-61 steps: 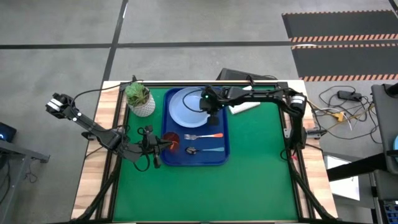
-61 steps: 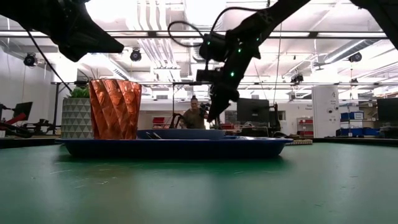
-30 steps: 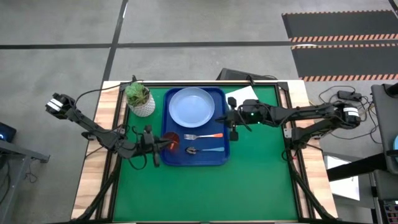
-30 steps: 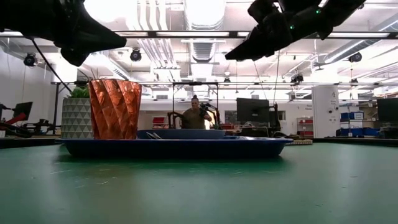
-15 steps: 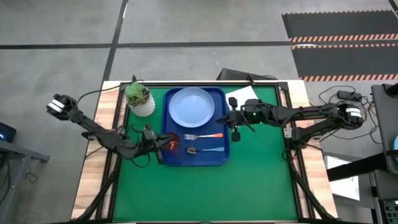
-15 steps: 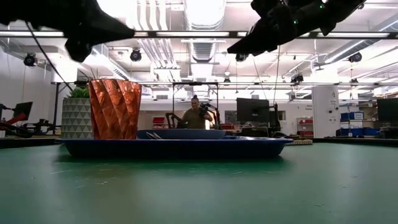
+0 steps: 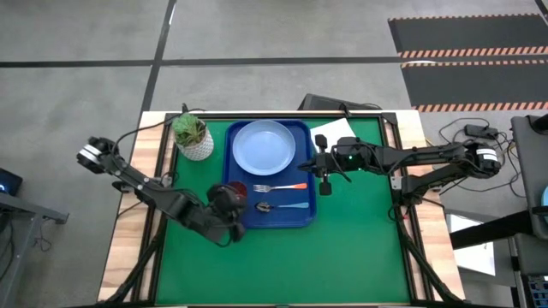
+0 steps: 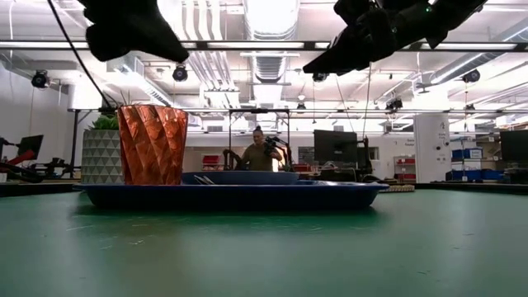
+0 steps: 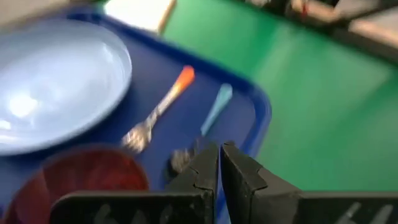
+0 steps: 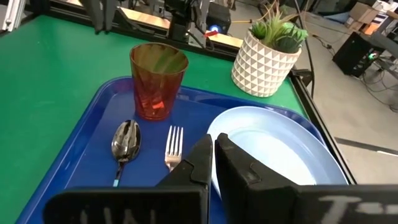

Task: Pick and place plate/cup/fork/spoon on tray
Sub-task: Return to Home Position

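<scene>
Covering most of the table (image 7: 128, 231) is a green mat (image 7: 360, 248), framed by pale wood edges, with grey floor and striped hazard matting beyond. At the low view, the room behind is a bright workshop with ceiling ducts, monitors and a person (image 8: 261, 153) seated far back.

The blue tray (image 7: 301, 218) lies on the mat, left of centre. On it sit the light-blue plate (image 7: 264, 146) at the far end, the red-brown cup (image 10: 158, 81) upright at the near left corner, the fork (image 7: 282, 187) with its orange handle pointing right, and the spoon (image 7: 282, 206) just nearer, its blue handle alongside. A white pot with a green plant (image 7: 193, 135) stands off the tray's far left corner, and a white pad (image 7: 336, 133) lies past its far right corner.

The left hand (image 7: 228, 229) is pinched shut and empty, hanging over the tray's near left edge by the cup. The right hand (image 7: 325, 185) is likewise shut and empty, raised just off the tray's right rim.

Against half a second earlier, the left arm has swung in over the cup and toward the tray's front edge; the right arm has not moved.
</scene>
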`<state>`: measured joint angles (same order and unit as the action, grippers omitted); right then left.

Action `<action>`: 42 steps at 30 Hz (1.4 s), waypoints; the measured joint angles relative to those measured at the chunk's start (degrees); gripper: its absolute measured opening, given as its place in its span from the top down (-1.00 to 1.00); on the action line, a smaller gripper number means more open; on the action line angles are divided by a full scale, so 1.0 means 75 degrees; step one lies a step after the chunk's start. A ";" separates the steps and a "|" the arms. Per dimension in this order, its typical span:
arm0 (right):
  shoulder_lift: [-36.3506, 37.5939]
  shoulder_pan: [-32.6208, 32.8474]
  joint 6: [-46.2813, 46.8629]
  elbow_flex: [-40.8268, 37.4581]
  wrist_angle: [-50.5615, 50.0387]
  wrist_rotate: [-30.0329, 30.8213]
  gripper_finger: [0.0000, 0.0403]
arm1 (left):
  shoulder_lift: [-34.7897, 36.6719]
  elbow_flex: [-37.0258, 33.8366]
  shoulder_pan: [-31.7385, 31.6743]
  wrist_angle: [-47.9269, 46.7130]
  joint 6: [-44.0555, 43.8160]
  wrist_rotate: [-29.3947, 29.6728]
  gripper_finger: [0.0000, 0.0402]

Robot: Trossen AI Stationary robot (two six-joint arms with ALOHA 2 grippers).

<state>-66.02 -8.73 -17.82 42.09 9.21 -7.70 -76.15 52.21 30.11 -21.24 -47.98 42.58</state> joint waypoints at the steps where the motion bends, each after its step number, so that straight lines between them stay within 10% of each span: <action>1: 0.0000 0.0000 0.0003 0.0000 0.0003 0.0000 0.96 | -0.0078 0.0193 -0.0001 -0.0398 -0.0195 -0.0245 1.00; 9: 0.0003 0.0000 0.0258 0.0013 0.0003 -0.0038 0.96 | -0.0121 0.0792 0.0002 -0.1731 -0.0560 -0.1554 1.00; 31: 0.0003 0.0050 0.0373 0.0036 -0.0061 -0.0236 0.96 | 0.0161 0.0719 -0.0009 -0.2258 0.0449 -0.1801 0.99; 42: 0.0003 0.0050 0.0371 0.0038 -0.0119 -0.0236 0.96 | 0.0094 0.0664 -0.0017 -0.2896 0.1204 -0.1591 0.46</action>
<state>-66.00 -8.36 -15.04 42.37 8.32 -9.47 -75.44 57.19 29.99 -42.96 -38.94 30.65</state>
